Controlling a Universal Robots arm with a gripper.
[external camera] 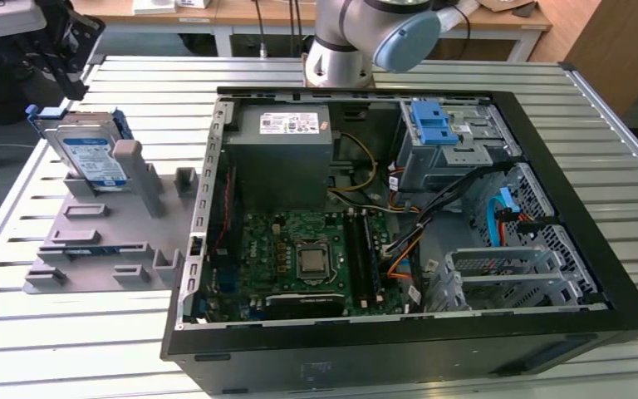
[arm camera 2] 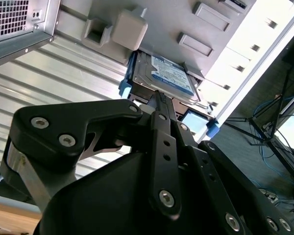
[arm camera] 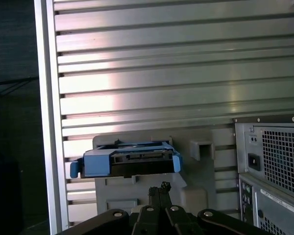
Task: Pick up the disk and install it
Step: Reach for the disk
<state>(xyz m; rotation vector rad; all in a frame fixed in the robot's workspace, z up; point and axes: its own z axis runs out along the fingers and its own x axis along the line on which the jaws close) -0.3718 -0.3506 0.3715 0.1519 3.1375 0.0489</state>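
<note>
Exterior view: slatted table (external camera: pixel 64 332) w/ disk (external camera: pixel 89 154) on rack (external camera: pixel 97 241), desks (external camera: pixel 130 12) behind.

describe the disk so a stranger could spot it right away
On the exterior view's left of the open computer case lies a grey holder plate. The disk leans at its far end: the only silver slab there, with a white-and-blue label and blue bracket.

your arm (external camera: pixel 337 50) shows a grey upright column and blue-capped joint in the exterior view. in both wrist views your gripper (arm camera 2: pixel 159 97) has its black fingers (arm camera: pixel 153 195) drawn together, tip against tip.
</note>
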